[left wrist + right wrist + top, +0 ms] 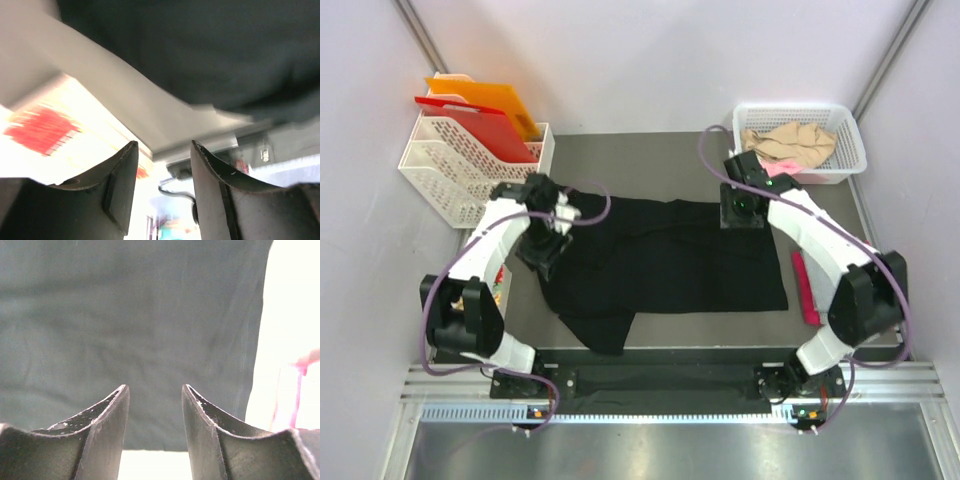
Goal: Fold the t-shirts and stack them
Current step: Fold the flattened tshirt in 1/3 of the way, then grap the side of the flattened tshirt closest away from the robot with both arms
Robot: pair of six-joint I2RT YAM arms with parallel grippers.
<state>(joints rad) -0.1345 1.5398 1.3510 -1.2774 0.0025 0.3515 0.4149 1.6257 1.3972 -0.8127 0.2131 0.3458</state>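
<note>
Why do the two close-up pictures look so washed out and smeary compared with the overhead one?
Left wrist view: motion blur streaks a red patch, background glares white. Right wrist view: black t-shirt soft but readable, right edge blown out. Top view: evenly lit, sharp.

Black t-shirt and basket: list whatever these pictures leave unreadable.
Top view: the black t-shirt has its far corners under the left hand and right hand.
Top view: the beige t-shirt hides most of what lies in the basket.
Left wrist view: red patch, blurred beyond naming.
Right wrist view: pink strip, washed out by glare.
</note>
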